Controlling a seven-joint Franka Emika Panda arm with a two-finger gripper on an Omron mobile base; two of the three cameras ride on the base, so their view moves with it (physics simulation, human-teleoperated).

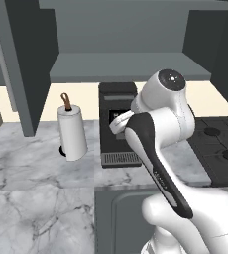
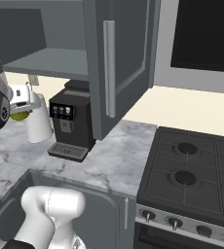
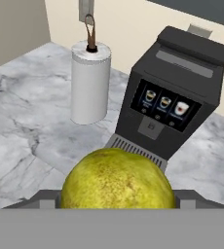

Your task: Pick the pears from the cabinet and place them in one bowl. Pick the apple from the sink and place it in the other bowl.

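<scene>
Three tiny cup pictures on the front screen of the black boxy coffee machine (image 3: 175, 99), but no words big enough to read. Round yellow-green pear (image 3: 118, 180) squeezed in the two-finger gripper (image 2: 20, 113), sitting right between the dark tips and up in the air over the grey and white marble counter (image 1: 31, 188). White paper towel roll (image 3: 89, 82) standing left of the machine, with the open dark grey cabinet (image 1: 131, 44) above.

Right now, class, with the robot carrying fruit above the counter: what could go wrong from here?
The gripper holds the yellow-green pear near the coffee machine and paper towel roll; a swing could knock either. The round pear might slip from the fingers and roll across the marble counter.
</scene>
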